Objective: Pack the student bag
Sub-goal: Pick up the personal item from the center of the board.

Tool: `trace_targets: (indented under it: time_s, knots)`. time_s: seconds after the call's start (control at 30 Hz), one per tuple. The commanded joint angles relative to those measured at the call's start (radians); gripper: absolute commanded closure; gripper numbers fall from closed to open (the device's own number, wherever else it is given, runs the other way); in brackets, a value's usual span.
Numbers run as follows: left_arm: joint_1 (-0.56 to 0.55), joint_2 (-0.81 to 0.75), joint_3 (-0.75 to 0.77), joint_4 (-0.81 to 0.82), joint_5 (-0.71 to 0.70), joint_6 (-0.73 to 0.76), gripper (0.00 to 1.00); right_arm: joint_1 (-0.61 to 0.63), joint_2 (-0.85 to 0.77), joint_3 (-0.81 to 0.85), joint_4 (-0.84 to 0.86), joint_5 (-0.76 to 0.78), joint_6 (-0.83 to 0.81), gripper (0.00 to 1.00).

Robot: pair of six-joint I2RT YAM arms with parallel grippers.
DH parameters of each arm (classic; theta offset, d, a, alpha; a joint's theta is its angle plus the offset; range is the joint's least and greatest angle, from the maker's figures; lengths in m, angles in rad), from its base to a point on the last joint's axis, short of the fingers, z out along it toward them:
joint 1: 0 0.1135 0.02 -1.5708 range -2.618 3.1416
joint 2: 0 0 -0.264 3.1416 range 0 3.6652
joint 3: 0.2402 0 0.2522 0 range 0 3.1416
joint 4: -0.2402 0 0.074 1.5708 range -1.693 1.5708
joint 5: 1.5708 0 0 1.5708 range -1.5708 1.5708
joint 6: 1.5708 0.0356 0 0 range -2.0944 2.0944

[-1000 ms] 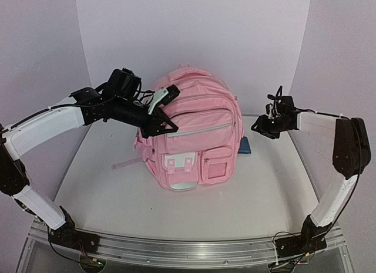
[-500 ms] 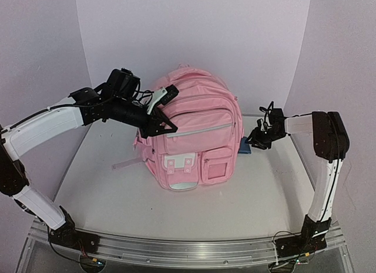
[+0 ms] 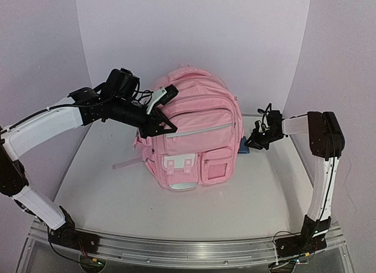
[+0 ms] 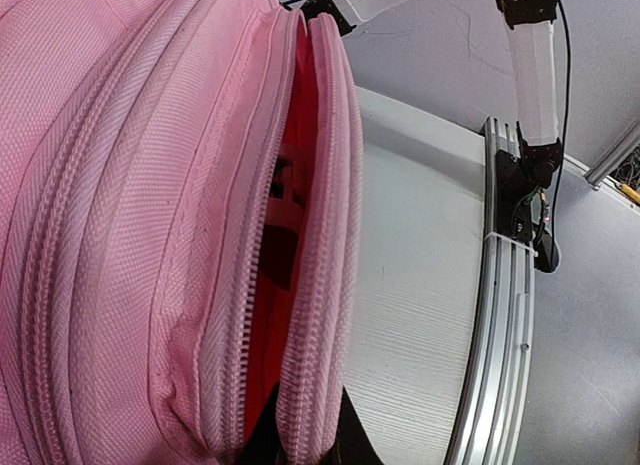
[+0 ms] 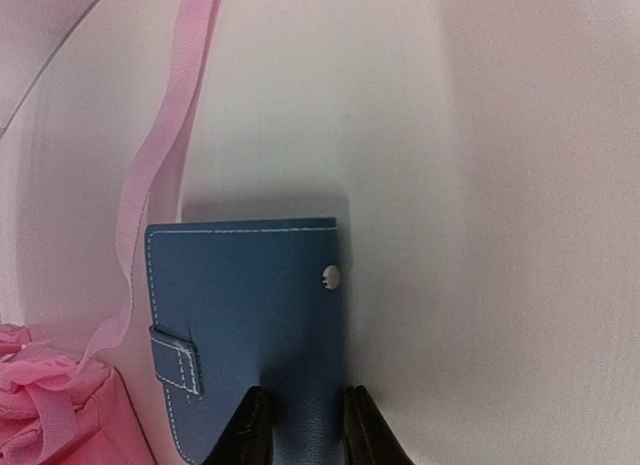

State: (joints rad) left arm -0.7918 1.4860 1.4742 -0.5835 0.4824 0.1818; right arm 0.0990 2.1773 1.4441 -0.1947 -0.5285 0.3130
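Readable text, all three views: none found.
Overhead view: the student bag [image 3: 197,123] is plain pink fabric, with no lettering I can make out.
Front of bag: the white buckle patch [image 3: 178,162] is too small for me to tell any mark.
My left wrist view: the zipped opening [image 4: 270,285] shows weave and zipper teeth only.
My right wrist view: the blue wallet [image 5: 250,305] shows white stitching and one snap [image 5: 331,276], no print.
Table edge: the aluminium rail [image 4: 500,315] carries nothing legible.
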Motion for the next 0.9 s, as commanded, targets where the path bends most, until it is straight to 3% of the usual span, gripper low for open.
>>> trace_targets:
  time_s: [0.0,0.1,0.33,0.5,0.77,0.87]
  knots:
    - [0.01,-0.056,0.004,-0.02,0.031,-0.021,1.0,0.001,-0.003,0.009,0.012,0.002,0.001,0.91]
    - [0.01,-0.047,0.012,-0.019,0.045,-0.03,0.95,0.001,-0.056,0.004,0.013,0.04,0.003,1.0]
    - [0.01,-0.011,0.048,0.019,0.129,-0.074,0.73,0.001,-0.227,-0.044,0.018,0.047,0.027,1.0]
    - [0.01,0.0,0.065,0.051,0.138,-0.076,0.65,0.001,-0.423,-0.109,0.015,0.089,0.041,1.0]
    - [0.001,0.031,0.109,0.053,0.186,-0.081,0.6,0.002,-0.768,-0.139,0.005,0.081,0.027,1.0]
    - [-0.013,0.038,0.114,0.043,0.191,-0.075,0.66,0.005,-0.863,-0.12,0.005,0.029,0.003,1.0]
